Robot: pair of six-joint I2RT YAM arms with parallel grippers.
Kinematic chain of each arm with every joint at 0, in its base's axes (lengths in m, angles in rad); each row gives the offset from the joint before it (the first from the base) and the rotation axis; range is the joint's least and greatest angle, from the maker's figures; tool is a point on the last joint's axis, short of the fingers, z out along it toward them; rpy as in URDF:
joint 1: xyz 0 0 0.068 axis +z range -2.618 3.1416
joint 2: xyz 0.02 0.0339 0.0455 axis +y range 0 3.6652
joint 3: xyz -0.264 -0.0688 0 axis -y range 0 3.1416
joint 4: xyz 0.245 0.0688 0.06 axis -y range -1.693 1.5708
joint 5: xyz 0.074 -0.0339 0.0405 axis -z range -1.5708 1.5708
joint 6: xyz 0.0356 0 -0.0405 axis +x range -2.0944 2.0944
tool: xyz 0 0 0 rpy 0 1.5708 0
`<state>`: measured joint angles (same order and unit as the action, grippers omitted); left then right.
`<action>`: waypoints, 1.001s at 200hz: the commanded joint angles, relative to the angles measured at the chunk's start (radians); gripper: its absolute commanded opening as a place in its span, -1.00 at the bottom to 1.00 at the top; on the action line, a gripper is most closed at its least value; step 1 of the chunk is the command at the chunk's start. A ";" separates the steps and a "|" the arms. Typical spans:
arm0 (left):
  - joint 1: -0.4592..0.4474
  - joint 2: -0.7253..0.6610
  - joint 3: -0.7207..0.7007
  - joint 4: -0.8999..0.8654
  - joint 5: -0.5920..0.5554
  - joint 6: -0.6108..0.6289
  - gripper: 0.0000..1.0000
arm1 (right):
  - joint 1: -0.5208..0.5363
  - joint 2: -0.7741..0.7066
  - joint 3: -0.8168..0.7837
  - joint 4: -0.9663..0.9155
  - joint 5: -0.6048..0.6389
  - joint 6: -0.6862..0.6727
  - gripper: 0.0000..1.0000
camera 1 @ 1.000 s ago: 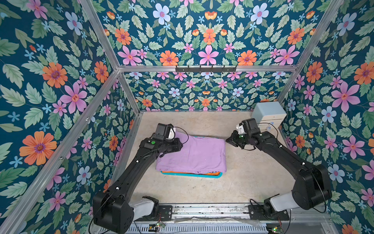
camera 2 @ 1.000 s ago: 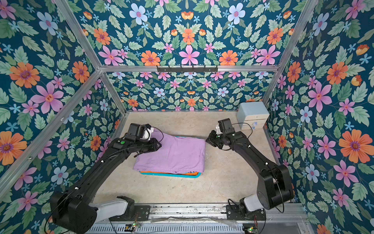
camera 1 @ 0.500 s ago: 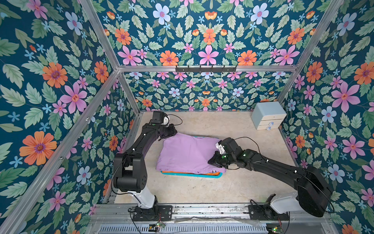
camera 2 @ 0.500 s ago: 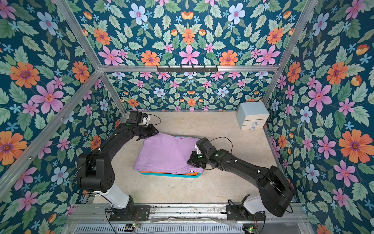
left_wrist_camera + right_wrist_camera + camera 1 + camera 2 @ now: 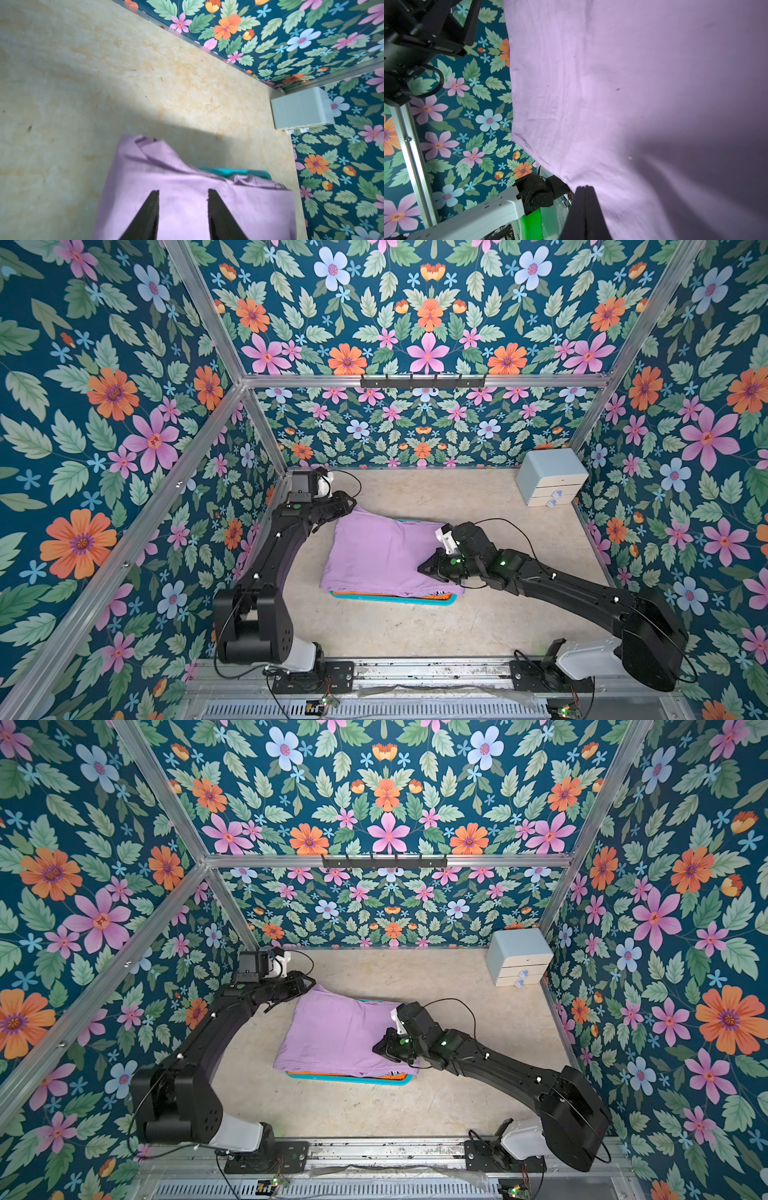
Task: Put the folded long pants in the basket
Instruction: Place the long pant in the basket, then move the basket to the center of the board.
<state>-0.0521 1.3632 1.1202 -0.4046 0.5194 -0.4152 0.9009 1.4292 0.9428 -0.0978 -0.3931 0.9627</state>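
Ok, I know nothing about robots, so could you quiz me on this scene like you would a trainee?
1. True or false: the lilac pants lie on top of the pile over the basket.
2. Which colour shows just beneath them at the near edge? A khaki, B orange, C white.
3. In one word: how do the right jaws stand?
Key: 1 true; 2 B, the orange pants; 3 shut.
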 commanded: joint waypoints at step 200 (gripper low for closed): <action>0.086 -0.067 -0.095 -0.241 -0.537 -0.105 0.25 | -0.266 -0.321 -0.096 -0.369 0.134 -0.095 -0.19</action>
<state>0.0109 1.1885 1.0172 -0.5838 0.0547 -0.5400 0.7582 1.2167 0.9245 -0.2771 -0.2935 0.8959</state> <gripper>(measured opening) 0.641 0.397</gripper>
